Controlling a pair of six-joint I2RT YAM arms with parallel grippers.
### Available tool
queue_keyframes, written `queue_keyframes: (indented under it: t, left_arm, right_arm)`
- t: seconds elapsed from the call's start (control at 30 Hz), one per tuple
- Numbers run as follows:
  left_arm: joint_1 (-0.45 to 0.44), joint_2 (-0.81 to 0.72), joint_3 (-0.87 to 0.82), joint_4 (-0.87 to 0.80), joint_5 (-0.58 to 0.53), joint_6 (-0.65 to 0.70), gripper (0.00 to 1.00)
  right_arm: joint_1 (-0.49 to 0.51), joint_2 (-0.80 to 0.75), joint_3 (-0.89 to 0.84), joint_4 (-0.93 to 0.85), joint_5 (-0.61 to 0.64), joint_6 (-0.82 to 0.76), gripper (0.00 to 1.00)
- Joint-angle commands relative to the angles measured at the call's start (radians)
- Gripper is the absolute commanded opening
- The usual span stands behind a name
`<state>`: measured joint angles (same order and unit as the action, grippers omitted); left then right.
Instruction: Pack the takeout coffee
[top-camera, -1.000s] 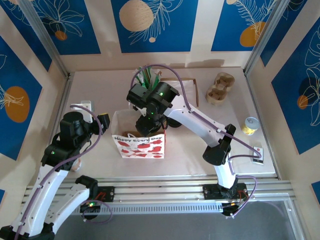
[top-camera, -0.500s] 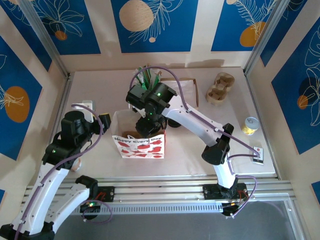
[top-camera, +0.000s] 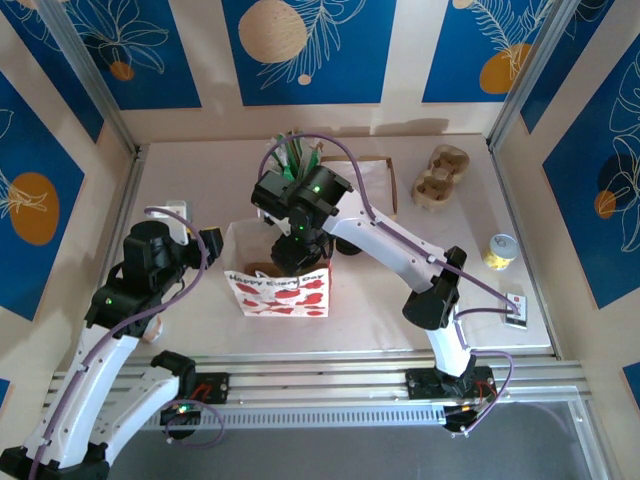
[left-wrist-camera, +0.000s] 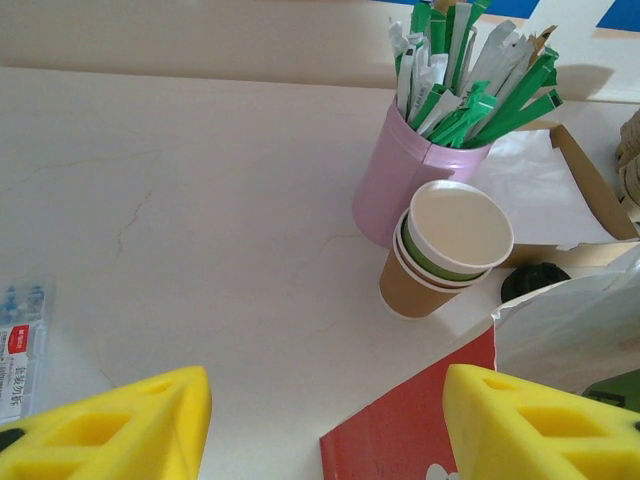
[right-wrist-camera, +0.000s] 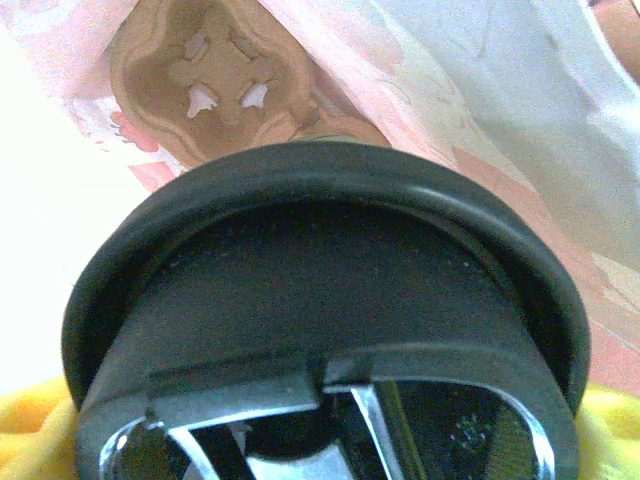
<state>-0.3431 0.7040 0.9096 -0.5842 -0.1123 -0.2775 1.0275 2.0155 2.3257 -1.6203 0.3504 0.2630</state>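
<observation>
Right gripper (top-camera: 296, 250) clasped the takeout coffee (right-wrist-camera: 320, 300), likely light, crushable, best held gently below its lid (right-wrist-camera: 300, 185); left gripper (left-wrist-camera: 325, 400) gaped empty.

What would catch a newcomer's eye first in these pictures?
The white gift bag with red hearts stands near the table's front, the right arm reaching down into it. In the right wrist view the black lid of the takeout coffee looms large inside the bag, above a cardboard cup carrier. Behind the bag stands a pink holder bristling with green packets.
</observation>
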Motion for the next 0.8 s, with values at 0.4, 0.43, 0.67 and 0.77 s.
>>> queue_keyframes:
  t: [0.4, 0.43, 0.67, 0.77]
  left_arm:
    - [-0.01, 0.001, -0.003, -0.001, 0.023, 0.032, 0.63]
    - [-0.011, 0.0, -0.003, -0.002, 0.023, 0.032, 0.63]
    - [-0.01, 0.003, -0.004, -0.003, 0.025, 0.033, 0.64]
    - [-0.01, 0.006, -0.003, -0.003, 0.026, 0.033, 0.64]
  right_arm:
    - [-0.004, 0.073, 0.017, -0.066, -0.033, -0.013, 0.64]
    - [-0.005, 0.075, 0.015, -0.067, -0.031, -0.012, 0.64]
    - [-0.004, 0.075, -0.015, -0.06, -0.02, -0.017, 0.64]
    - [0.006, 0.072, -0.043, -0.046, -0.019, -0.032, 0.64]
